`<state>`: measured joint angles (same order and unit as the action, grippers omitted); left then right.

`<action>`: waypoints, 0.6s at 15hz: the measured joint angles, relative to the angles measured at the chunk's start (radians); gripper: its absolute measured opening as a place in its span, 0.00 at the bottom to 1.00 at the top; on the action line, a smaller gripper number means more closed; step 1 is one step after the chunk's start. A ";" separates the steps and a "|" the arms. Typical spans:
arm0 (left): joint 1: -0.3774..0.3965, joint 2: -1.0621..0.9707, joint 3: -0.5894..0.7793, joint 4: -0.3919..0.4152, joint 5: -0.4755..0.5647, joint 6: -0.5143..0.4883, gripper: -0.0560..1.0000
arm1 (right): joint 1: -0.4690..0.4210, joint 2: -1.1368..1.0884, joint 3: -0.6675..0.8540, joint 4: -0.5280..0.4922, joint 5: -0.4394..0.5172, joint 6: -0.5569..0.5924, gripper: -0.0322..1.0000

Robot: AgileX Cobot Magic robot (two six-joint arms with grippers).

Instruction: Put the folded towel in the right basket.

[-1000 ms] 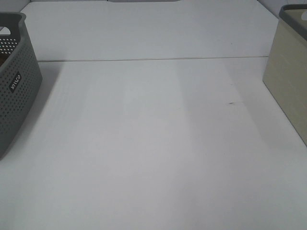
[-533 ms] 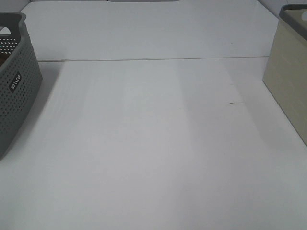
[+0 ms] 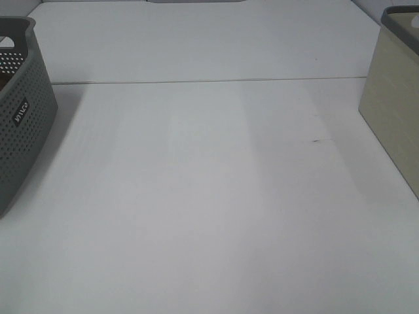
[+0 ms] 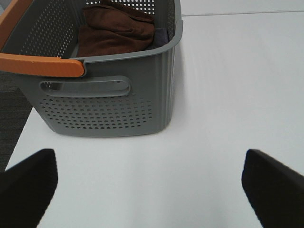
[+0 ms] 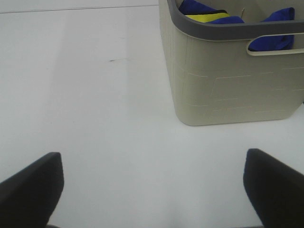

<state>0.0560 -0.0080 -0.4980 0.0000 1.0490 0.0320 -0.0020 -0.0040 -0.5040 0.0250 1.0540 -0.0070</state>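
Note:
A brown crumpled towel (image 4: 116, 31) lies inside the grey perforated basket (image 4: 104, 109), which has an orange handle (image 4: 42, 64). That basket stands at the table's left edge (image 3: 19, 111). The beige basket with a grey rim (image 5: 228, 80) stands at the right edge (image 3: 393, 111) and holds blue and yellow cloth (image 5: 209, 12). My left gripper (image 4: 149, 161) is open and empty, a short way in front of the grey basket. My right gripper (image 5: 153, 159) is open and empty, in front of the beige basket. Neither gripper shows in the exterior high view.
The white table (image 3: 209, 196) has a seam line across its far part (image 3: 209, 81) and a small dark mark (image 3: 317, 140). Dark floor shows past the table's left edge (image 4: 12, 109).

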 joint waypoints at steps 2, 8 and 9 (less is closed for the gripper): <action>0.000 0.000 0.000 0.000 0.000 0.000 0.98 | 0.000 0.000 0.000 0.001 0.000 0.000 0.98; 0.000 0.000 0.000 0.000 0.000 0.000 0.98 | -0.004 0.000 0.000 0.002 0.000 0.000 0.98; 0.000 0.000 0.000 0.000 0.000 0.000 0.98 | -0.005 0.000 0.000 0.002 0.000 0.000 0.98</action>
<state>0.0560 -0.0080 -0.4980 0.0000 1.0490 0.0320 -0.0070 -0.0040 -0.5040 0.0270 1.0540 -0.0070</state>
